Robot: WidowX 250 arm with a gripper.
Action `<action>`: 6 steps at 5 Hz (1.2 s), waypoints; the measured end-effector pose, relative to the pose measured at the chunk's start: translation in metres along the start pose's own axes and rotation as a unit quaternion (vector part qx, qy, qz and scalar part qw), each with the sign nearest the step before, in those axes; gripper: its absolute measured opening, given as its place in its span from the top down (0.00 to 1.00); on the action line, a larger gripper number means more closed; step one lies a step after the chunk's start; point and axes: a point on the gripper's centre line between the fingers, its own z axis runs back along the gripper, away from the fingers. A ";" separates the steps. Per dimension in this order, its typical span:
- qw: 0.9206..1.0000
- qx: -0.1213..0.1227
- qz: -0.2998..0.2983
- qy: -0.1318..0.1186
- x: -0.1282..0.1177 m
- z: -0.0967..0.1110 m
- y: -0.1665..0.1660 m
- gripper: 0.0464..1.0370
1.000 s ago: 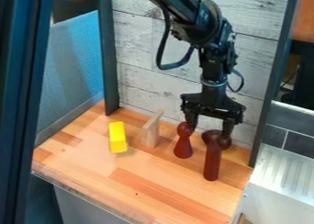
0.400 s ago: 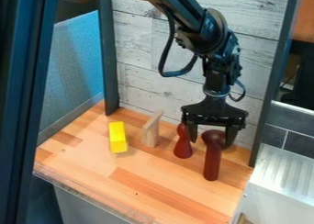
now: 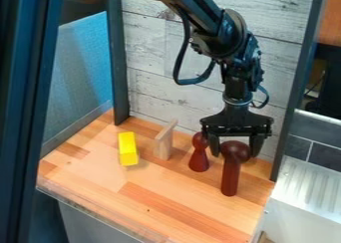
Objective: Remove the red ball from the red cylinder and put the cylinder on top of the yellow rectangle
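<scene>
Gripper [image 3: 235, 155] at one red ball [image 3: 235, 149], one red cylinder [image 3: 230, 180] beneath; one yellow rectangle [image 3: 127, 148]

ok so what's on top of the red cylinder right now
The red ball sits on top of the red cylinder, with the open gripper around it in this view. The cylinder's top face is covered by the ball, so it can't be seen.

One ball [image 3: 235, 151], one cylinder [image 3: 230, 180], one yellow rectangle [image 3: 127, 149], one pin [image 3: 198, 161], one board [image 3: 164, 143]
</scene>
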 end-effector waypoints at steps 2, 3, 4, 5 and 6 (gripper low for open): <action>1.000 0.013 0.010 0.021 -0.002 -0.009 0.002 0.04; 0.999 0.018 0.009 0.033 -0.002 -0.014 0.001 0.04; 0.999 0.021 0.013 0.043 -0.004 -0.019 0.001 0.04; 0.998 0.017 0.008 0.054 -0.007 -0.025 0.001 0.08; 0.999 0.004 0.004 0.053 -0.002 -0.025 0.005 0.36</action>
